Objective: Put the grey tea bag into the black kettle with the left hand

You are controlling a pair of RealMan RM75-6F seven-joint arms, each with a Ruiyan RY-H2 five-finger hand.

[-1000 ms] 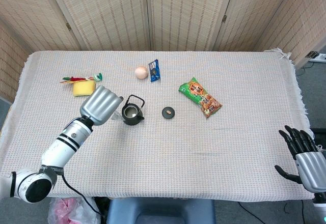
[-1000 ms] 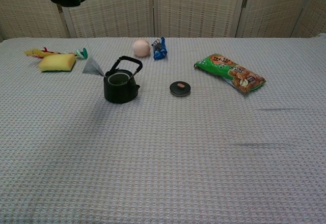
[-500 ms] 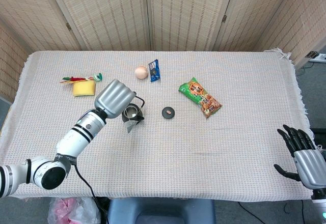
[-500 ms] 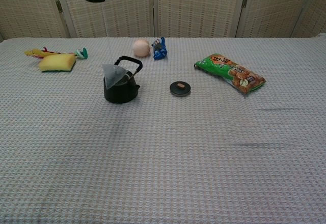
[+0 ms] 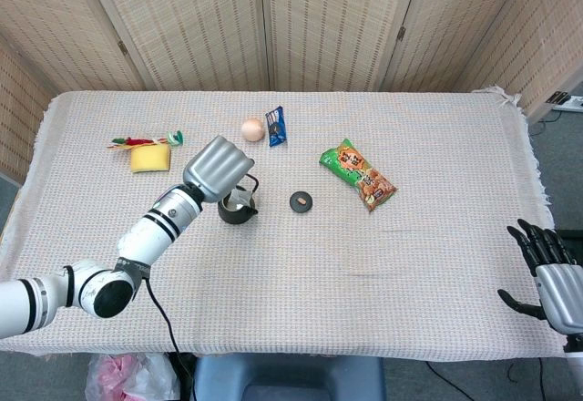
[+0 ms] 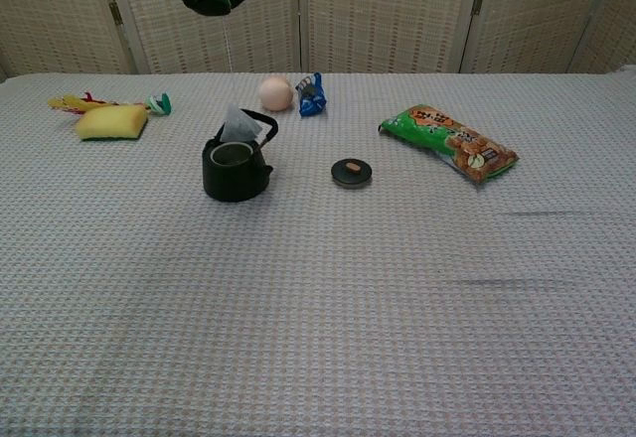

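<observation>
Woven grey tablecloth (image 6: 328,298): the robot's left hand (image 5: 218,169) pinches a thin string high up, so the grey pyramid tea bag (image 6: 238,125) dangles directly beneath, just over the open black iron kettle (image 6: 236,168).

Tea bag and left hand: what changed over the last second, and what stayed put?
The left hand swung rightward, from left of the kettle to above it, carrying the tea bag dangling on its string. The bag went from the side opposite the spout to hanging over the kettle's opening, not yet inside. The right hand shifted slightly. Kettle, lid, snack packet and sponge stayed put.
</observation>
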